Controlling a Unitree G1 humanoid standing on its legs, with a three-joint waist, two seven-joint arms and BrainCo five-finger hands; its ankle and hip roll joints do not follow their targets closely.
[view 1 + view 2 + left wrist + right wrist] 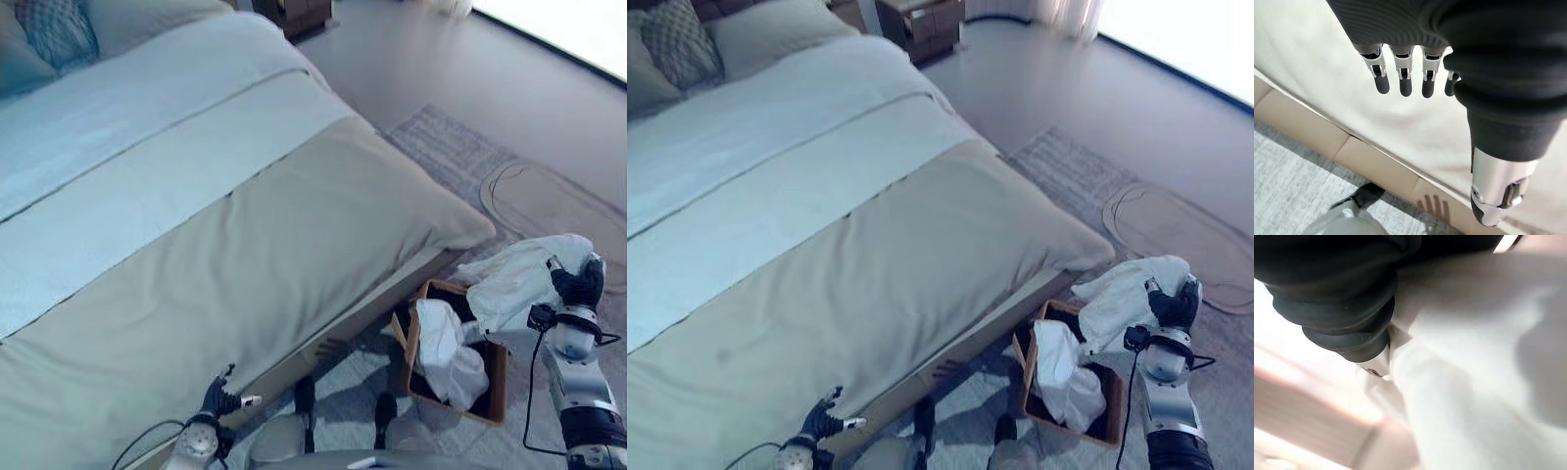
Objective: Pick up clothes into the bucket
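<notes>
White garment (519, 279) hides the right hand's (580, 284) fingers, grip unclear; left hand (1415, 73) hangs relaxed.

You see white clothes (519, 279) over a brown bucket (495, 377); a beige and pale blue bed (196, 225); a grey patterned rug (460, 157) at two o'clock.

A patterned rug (446, 147) covers the grey floor (460, 69) right of the bed (196, 235). A brown bucket (495, 377) stands on it, near right. Pillows (676, 44) lie at the bed's far left.

right hand (580, 286) fingers buried in white garment (519, 279)
</notes>
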